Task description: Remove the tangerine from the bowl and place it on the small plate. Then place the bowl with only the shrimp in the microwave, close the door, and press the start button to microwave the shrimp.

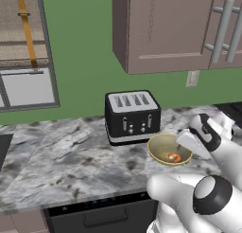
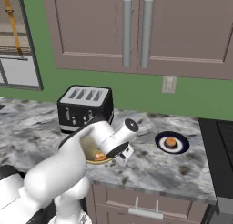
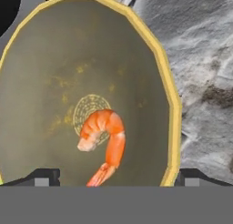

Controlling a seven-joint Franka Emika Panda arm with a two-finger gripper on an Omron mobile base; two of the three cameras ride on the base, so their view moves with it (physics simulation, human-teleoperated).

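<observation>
The end effector (image 3: 113,175) hangs spread directly over the bowl (image 3: 169,95), one tip outside its rim. The shrimp (image 3: 103,137) lies just ahead, inside (the tangerine (image 2: 170,142) sits on the small plate (image 2: 182,148)).

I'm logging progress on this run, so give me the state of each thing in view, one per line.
tangerine: out of the bowl, resting on the small plate.
small plate: on the counter, holding the tangerine.
bowl: on the counter by the toaster, holding just the shrimp.
shrimp: lying at the bowl's centre.
pincer: open, its tips straddling the bowl's rim.
toaster: slots empty.
upper cabinet doors: closed.
</observation>
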